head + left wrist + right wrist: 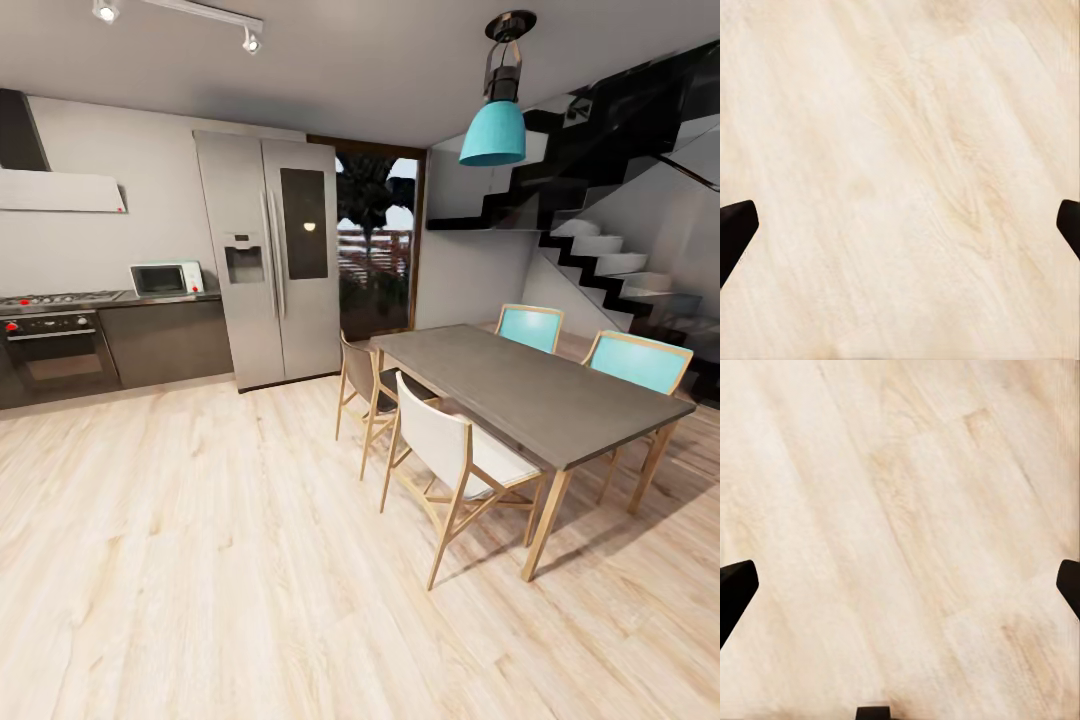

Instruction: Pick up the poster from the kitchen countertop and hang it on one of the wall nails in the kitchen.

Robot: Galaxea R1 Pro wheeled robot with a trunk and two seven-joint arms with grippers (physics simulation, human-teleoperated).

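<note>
Kitchen and dining room, seen from my head camera while the rig stands on the pale wood floor [200, 560]. Item one, poster: I cannot find it from this spot, so I cannot state which way it lies from either pincer, how its long side runs, or which arm is nearer. Item two, short dark counter [165, 297] at far left, carrying a white microwave [166, 278], with a hob and oven [55, 345] beside it and a tall steel fridge [270, 260] to its right; no sink or tap on this stretch, so I judge the long glossy slab I want lies outside this view. Item three, matte grey dining table [530, 390] with wooden legs at right, ringed by chairs, two of them turquoise [640, 362], under a turquoise hanging lamp [494, 130]; not my target. Item four, staircase [600, 250] at far right. Item five, left pincer [900, 225]: dark tips at the two edges of its wrist view, spread wide, pinching nothing, floor boards beyond. Item six, right pincer [900, 585]: likewise spread wide and empty over the floor. Judgement: the coming move is a turn or drive of the base to bring the sink counter into sight before any reach.
</note>
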